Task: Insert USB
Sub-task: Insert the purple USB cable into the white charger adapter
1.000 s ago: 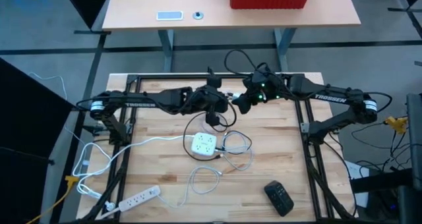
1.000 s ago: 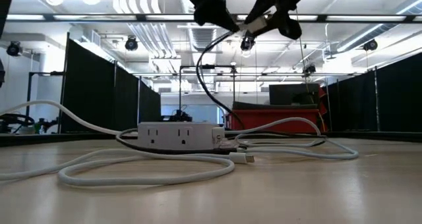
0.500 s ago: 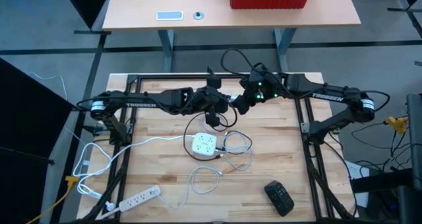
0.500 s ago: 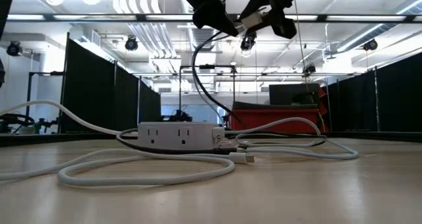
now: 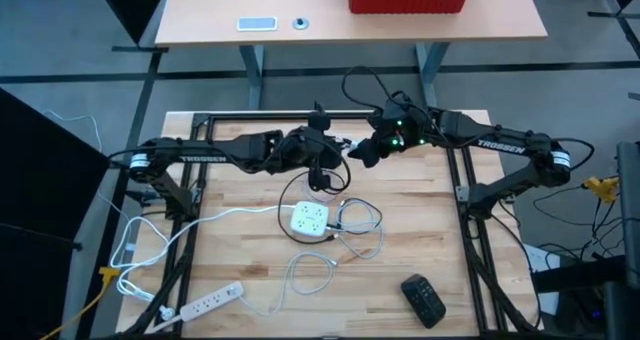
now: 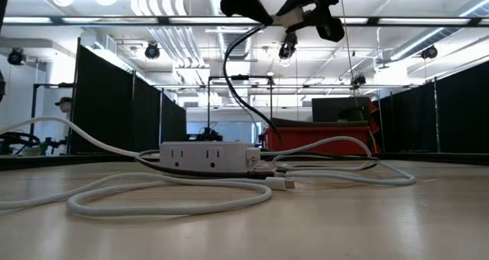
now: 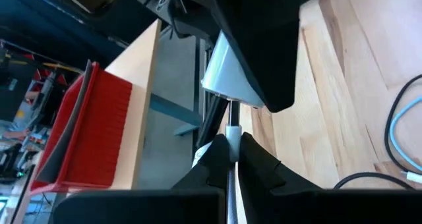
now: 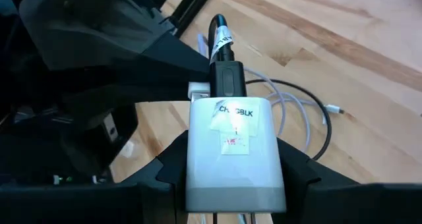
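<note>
USB gear is held in mid-air above the far middle of the wooden worktop (image 5: pixel 250 280), between the two arms. On that worktop a white power strip (image 5: pixel 309 218) lies among loops of white cable (image 5: pixel 355 225); a second, longer strip (image 5: pixel 205 302) lies near the front left corner and a black remote (image 5: pixel 424 300) near the front right. Above these, the right claw (image 5: pixel 362 152) is closed on a white charger block (image 8: pixel 234 151), gripped by its sides. A black USB plug (image 8: pixel 226 76) with its black cord (image 6: pixel 241 84) is seated in the block's end. Close against it, the left claw (image 5: pixel 325 155) is closed on the plug, its fingertips (image 7: pixel 254 161) pinched around a thin stem.
</note>
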